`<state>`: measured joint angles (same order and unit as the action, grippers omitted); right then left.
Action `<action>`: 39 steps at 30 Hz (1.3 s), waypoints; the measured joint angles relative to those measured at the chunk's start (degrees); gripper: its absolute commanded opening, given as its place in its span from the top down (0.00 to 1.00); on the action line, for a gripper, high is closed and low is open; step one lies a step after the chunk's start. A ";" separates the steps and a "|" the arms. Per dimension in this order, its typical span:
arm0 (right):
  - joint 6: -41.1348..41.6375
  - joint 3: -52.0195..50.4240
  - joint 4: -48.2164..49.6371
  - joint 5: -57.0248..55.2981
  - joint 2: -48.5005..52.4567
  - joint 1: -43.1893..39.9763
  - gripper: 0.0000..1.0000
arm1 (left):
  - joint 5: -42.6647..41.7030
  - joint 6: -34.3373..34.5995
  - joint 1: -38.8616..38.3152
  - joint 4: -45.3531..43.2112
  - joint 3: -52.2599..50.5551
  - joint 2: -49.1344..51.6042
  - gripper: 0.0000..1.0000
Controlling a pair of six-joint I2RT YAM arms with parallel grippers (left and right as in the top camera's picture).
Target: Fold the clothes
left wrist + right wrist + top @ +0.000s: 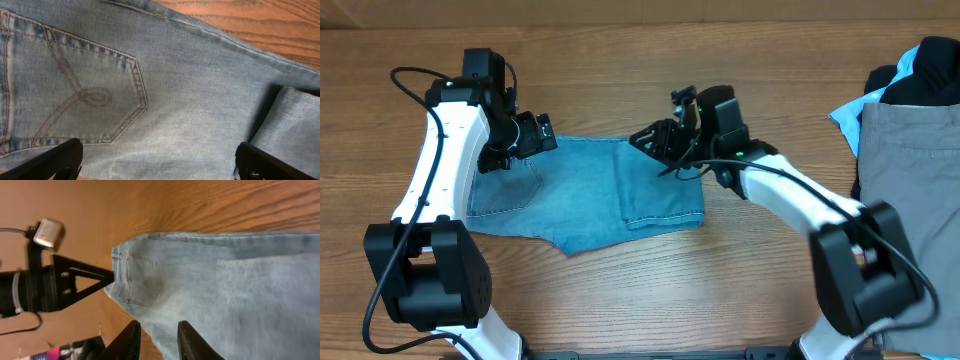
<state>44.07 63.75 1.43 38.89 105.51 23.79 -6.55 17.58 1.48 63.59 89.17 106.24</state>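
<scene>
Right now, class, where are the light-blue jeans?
In the overhead view the light-blue jeans lie flat on the wooden table, left of centre, between the left gripper and the right gripper; the grey trousers are at the right edge.

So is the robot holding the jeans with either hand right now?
No, neither. The left gripper hangs wide open over the jeans by the back pocket, and the right gripper is open above them too, nothing pinched.
</scene>
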 measured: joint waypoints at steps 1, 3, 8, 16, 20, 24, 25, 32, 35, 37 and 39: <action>0.76 0.00 1.77 0.92 1.53 0.00 0.70 | 0.00 0.00 0.00 0.00 0.00 -0.02 0.00; 2.80 -0.04 6.19 2.82 4.52 -0.02 0.69 | 0.02 0.00 0.00 0.00 0.00 -0.02 0.00; 6.47 -0.07 11.47 6.19 10.34 0.00 0.68 | 0.00 0.00 0.00 0.00 0.00 0.00 0.00; 6.93 -0.07 11.37 4.24 16.11 0.00 0.69 | 0.00 0.00 0.00 0.02 0.00 0.00 0.00; 5.86 -0.02 11.37 3.69 16.11 -0.02 0.64 | 0.00 0.00 0.00 0.02 0.00 -0.02 0.00; 3.21 0.02 8.44 3.34 14.53 -0.02 0.57 | 0.00 0.00 0.00 0.00 0.00 -0.02 0.00; 2.19 0.02 6.60 3.15 13.22 -0.09 0.50 | 0.02 0.00 0.00 0.02 0.00 0.00 0.00; -6.14 0.79 -13.60 -2.51 -1.97 -4.31 0.00 | 0.22 -0.02 0.00 0.02 0.00 -0.02 0.00; -9.90 1.53 -19.41 -4.83 -5.77 -8.13 0.00 | 0.17 0.00 0.00 -0.13 0.00 0.00 0.00; -12.26 1.86 -23.26 -6.01 -6.03 -10.45 0.01 | 0.17 0.00 0.00 -0.39 0.00 0.00 0.00; -14.16 1.81 -27.08 -7.04 -4.94 -11.87 0.01 | 0.20 0.00 0.00 -0.46 0.00 0.00 0.00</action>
<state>29.91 65.56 -25.65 31.86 100.57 11.92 -6.35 17.58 1.48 63.13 89.17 106.24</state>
